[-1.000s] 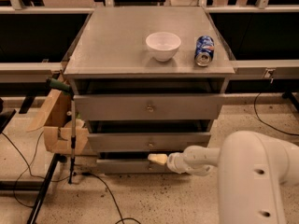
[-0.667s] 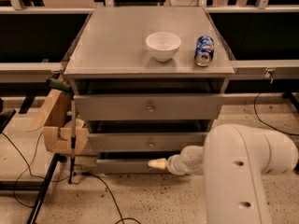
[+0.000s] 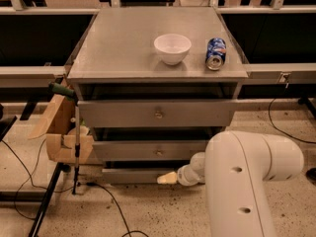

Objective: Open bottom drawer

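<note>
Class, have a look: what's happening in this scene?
A robot arm reaches low in front of a grey cabinet, with its gripper at the front of the bottom drawer, near its middle. The drawer does not look pulled out yet. A white bowl and a can rest on top.

View: high before the grey metal three-drawer cabinet [image 3: 123, 48], facing down, near.
Gripper: cream-tipped gripper [image 3: 167, 177] at cabinet's narrow grey bottom drawer [image 3: 128, 176].
</note>
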Tool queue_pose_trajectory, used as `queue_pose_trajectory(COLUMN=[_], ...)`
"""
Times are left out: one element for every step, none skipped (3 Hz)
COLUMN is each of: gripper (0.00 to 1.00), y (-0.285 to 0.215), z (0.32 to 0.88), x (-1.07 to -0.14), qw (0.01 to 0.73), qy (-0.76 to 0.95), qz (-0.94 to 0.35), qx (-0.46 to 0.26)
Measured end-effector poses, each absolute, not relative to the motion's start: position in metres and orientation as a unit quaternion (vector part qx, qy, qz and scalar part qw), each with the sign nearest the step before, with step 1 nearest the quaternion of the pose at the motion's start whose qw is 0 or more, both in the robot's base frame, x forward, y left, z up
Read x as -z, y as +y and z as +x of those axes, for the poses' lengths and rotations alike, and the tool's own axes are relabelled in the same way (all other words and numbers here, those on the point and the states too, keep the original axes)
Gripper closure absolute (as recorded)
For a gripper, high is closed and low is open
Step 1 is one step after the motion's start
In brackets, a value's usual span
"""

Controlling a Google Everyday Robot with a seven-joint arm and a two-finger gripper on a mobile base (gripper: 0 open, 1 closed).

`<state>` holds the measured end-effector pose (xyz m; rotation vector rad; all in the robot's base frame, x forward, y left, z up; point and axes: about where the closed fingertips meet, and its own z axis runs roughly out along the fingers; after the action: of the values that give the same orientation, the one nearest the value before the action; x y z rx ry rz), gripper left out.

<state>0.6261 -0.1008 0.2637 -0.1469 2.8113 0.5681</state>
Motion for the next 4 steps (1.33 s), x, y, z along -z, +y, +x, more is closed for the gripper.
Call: queue_pose_trajectory(gripper=[0.0,0.0,0.0,0.0], y=[-0.086,-0.062,-0.061,-0.061], z=[0.644,0.649,0.635,0.635], x=[-0.26,-0.268,-0.266,-0.266], qw=[0.11,0.054,0.034,0.036], qy=[0.964,0.949,0.948,0.948], qz=[-0.125,-0.219,-0.218,-0.218], qx=[-0.209,-0.222,-0.231,-0.23])
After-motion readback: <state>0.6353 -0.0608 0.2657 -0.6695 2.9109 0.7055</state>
